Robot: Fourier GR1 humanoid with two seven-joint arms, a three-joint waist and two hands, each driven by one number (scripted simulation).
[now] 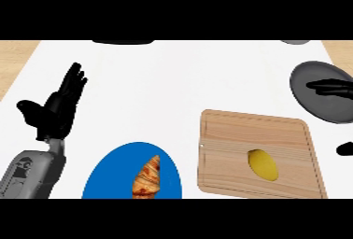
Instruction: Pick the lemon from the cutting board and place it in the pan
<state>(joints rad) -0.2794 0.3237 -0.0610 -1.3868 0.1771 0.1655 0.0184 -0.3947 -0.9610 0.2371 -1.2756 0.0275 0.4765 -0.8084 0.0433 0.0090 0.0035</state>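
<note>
A yellow lemon (263, 164) lies on the right half of the wooden cutting board (231, 135), in the lower right of the head view. The dark grey pan (318, 105) sits beyond the board at the right edge. My right hand (332, 87) is mostly cut off by the right edge. Its straight fingers reach left over the pan, and a black tip, probably its thumb (345, 149), shows lower down beside the board. It holds nothing. My left hand (59, 105) rests open at the far left, fingers up, far from the lemon.
A blue plate (110, 179) with a croissant (147, 176) sits left of the board at the lower edge. A dark object (123, 42) and a grey one (296, 42) peek in at the counter's far edge. Wooden floor shows at both upper corners.
</note>
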